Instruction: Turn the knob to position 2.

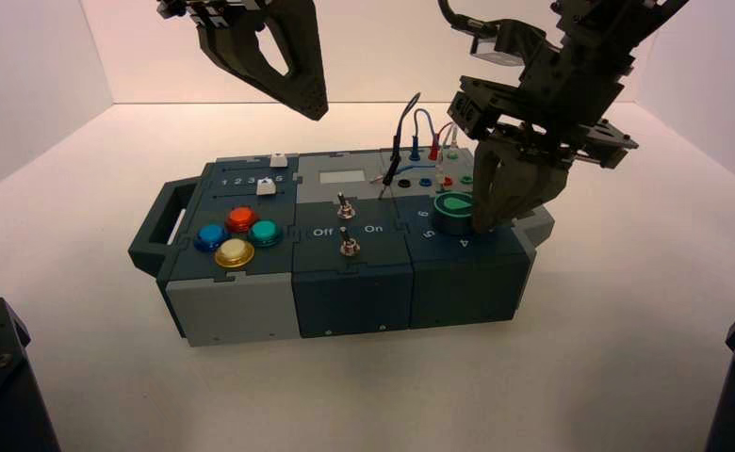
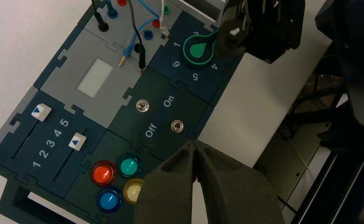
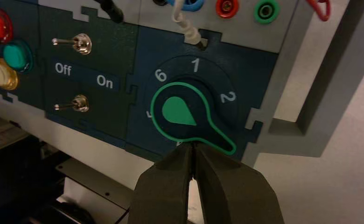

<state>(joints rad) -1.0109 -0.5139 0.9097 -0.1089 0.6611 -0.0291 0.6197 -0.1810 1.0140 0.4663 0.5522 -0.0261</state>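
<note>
Right pincer (image 3: 192, 145) hovers by knob (image 3: 178, 111), left (image 2: 194, 143) above box (image 1: 236, 309)

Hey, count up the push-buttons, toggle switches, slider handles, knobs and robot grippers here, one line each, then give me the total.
Push-buttons: 4
Toggle switches: 2
Slider handles: 2
Knob: 1
Grippers: 2 (right gripper at the knob, left gripper above the box)
Total: 11

Pale walls (image 1: 373, 52) surround a smooth white tabletop (image 1: 364, 395).
</note>
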